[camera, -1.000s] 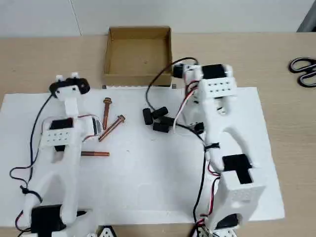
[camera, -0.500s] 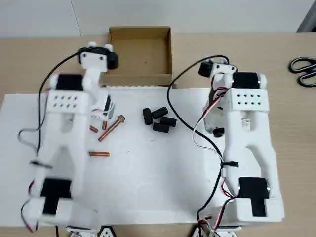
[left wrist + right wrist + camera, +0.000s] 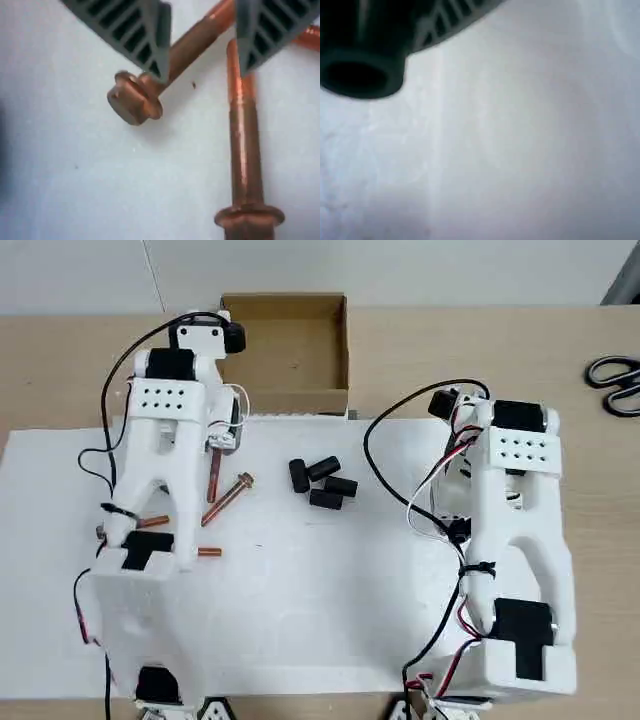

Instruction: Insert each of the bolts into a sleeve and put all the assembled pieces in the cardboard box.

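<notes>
Okay, left gripper had its fingers apart, one on each side of the slanted bolt, just behind its flanged head, with nothing pinched. A second bolt lay just beside it on the white sheet, its shaft end near the slanted one's shaft. From the high view the slanted bolt and the second bolt lay on the left part of the sheet, partly under the left arm. A third bolt lay near that arm lower down, and one more copper shaft stuck out beside the arm.

Right gripper looked clamped on a black sleeve, open end toward the camera, above bare sheet. Right arm stood over the sheet's right side.

Four loose sleeves sat bunched mid-sheet, between the arms, some touching. Cardboard box sat open on the table at the sheet's far edge, with no pieces inside. Scissors lay at the table's far right, well apart.
</notes>
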Available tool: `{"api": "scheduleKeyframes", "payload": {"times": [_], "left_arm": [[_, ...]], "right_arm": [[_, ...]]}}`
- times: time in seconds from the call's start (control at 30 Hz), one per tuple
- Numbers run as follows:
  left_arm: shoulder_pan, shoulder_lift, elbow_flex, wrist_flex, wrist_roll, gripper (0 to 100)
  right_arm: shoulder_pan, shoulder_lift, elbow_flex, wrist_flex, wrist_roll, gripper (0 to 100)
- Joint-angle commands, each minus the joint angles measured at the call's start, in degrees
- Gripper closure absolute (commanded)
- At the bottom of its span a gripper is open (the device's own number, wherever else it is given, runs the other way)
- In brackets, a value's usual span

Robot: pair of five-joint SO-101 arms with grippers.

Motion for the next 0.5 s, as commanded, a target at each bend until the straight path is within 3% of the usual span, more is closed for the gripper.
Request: {"api": "scheduleKeyframes", "payload": {"times": [0.0,0.47], "left_arm": [[-0.53,1.23,-3.74,1.41,0.35,91],[-1.23,7.56,-4.09,-1.85,-1.49,87]], "right_arm": [[0.75,-3.21,-0.26,-0.48,-0.44,99.2],[0.66,-3.21,-0.18,-0.4,-0.44,99.1]]}}
